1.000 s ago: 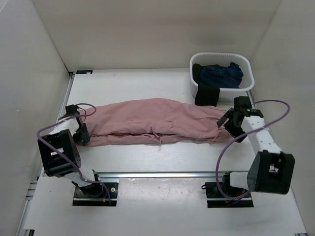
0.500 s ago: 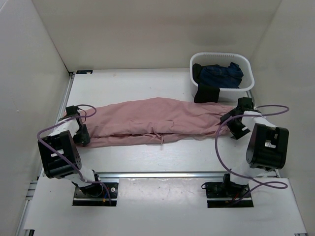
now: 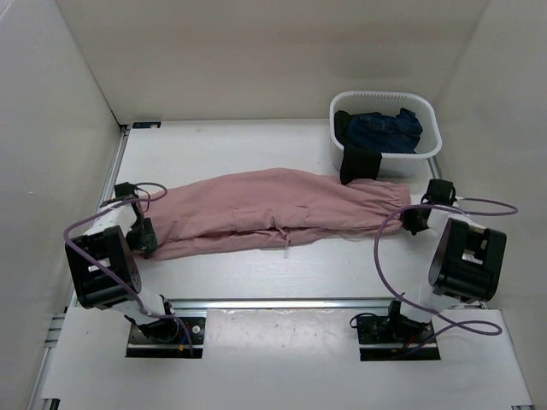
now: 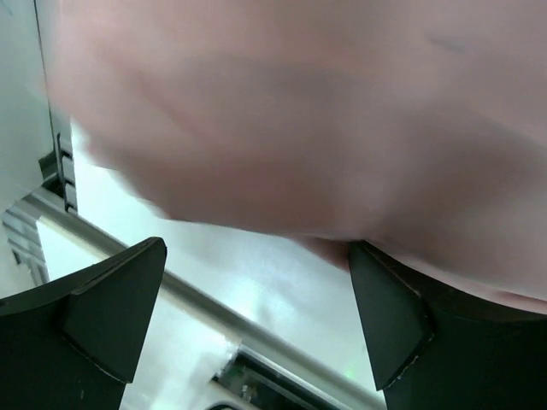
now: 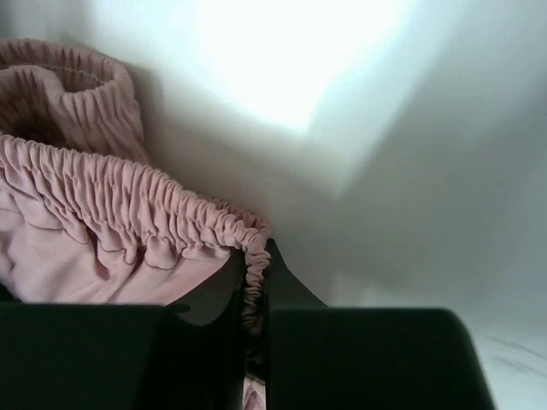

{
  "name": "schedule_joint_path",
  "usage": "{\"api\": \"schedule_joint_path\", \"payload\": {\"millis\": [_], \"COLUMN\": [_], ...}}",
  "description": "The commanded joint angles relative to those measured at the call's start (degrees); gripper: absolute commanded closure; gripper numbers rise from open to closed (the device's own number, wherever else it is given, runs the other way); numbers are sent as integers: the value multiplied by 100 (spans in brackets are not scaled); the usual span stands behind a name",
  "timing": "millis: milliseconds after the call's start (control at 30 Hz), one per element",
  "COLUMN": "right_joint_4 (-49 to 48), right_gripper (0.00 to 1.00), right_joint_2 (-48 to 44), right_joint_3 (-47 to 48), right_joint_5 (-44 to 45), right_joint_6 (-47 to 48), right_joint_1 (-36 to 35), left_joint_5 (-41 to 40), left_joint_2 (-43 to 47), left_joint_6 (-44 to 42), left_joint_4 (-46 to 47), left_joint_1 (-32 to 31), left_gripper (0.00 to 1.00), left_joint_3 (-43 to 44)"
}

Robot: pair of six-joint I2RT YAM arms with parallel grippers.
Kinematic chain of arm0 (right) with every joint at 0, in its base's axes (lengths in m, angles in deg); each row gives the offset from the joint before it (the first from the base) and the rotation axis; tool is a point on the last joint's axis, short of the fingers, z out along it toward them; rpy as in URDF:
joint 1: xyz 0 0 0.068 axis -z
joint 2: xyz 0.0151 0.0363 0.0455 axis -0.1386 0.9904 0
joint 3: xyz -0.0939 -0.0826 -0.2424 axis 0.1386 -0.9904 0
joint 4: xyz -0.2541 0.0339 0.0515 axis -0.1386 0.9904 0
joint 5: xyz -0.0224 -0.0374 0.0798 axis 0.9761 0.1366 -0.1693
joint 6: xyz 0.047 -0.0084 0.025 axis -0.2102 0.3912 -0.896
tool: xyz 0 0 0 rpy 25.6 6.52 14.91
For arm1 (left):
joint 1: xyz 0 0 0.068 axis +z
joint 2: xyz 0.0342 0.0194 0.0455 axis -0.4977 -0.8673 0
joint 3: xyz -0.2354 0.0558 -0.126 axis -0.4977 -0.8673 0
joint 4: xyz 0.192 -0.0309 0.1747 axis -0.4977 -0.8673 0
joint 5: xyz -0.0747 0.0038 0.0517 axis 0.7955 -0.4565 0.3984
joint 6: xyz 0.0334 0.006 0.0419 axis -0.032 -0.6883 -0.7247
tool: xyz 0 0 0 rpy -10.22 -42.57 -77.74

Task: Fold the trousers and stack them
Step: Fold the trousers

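A: Where are the long, soft dusty-pink trousers (image 3: 273,209) found?
B: They are spread flat across the white table (image 3: 222,145), left to right.
A: How is the black right gripper (image 5: 253,258) held?
B: It is pinched tight on the gathered pink edge at the right end.
A: And the black left gripper (image 4: 256,248)?
B: It is held wide apart at the left end. A dark blue cloth (image 3: 385,128) is kept in the white plastic basket (image 3: 385,95), far right.
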Motion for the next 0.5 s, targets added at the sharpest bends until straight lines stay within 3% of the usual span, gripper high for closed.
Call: {"api": "schedule_joint_path", "payload": {"millis": [0,67,200,300,333,433,467], "right_joint_4": [1384,2060,2380,2607,2678,2811,2811], "right_gripper": [100,100,100,100,100,100,100], "right_joint_2": [-657,-1035,-1650,-2168,-2222,-2171,-2083], "right_joint_3": [233,831,1429,1816,1922,2151,2273], "right_joint_5": [1569,2071,2364,2607,2801,3434,3854], "right_joint_6": [524,1069,1755,2186,2335,2389,2389], "right_joint_1": [242,242,242,-344,-625,-2407,-3500], "left_joint_5": [219,368,746,1106,1107,958,958], "left_joint_2": [275,276,337,206,110,-23,-110], "left_joint_6": [16,16,16,16,16,16,16], "left_joint_4": [-662,-847,-1137,-1278,-1278,-1226,-1147], "left_joint_1": [0,0,0,-53,-105,-369,-500], "left_gripper": [0,0,0,0,0,0,0], "left_joint_3": [443,680,988,1059,1059,822,761]}}
